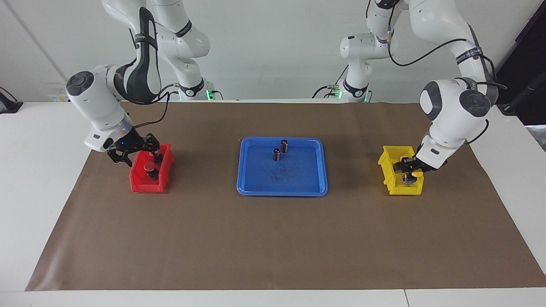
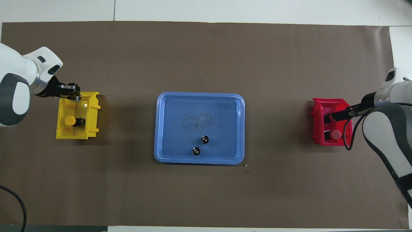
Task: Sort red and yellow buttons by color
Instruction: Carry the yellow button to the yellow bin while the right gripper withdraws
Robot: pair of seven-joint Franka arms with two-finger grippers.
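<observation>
Overhead view and facing view of the bench, largest items first. We see a brown mat (image 2: 206, 193) covering most of the white table (image 1: 38, 179), its long edges running between the two arms' ends. At the mat's centre lies a blue tray (image 2: 167, 129); two dark capless cylinders (image 1: 280, 150) stand upright in the part of the tray nearer the robots, close together but apart.

Toward the right arm's end of the mat sits the red bin (image 2: 317, 129), and toward the left arm's end the yellow bin (image 2: 93, 116) — each well apart from the tray.

The right gripper (image 1: 138, 153) hangs over the red bin at its robot-side edge, fingers spread and holding nothing. One red button (image 1: 150, 167) rests inside this bin, cap up; a second lies beneath the gripper.

The left gripper (image 1: 410, 167) is over the yellow bin, low at its rim. Its fingers are partly open. A yellow button (image 2: 69, 120) lies on its side inside the yellow bin, dark base pointing toward the tray — in the facing view a yellow cap shows just at the gripper's tip, and we cannot tell whether the two are touching.
</observation>
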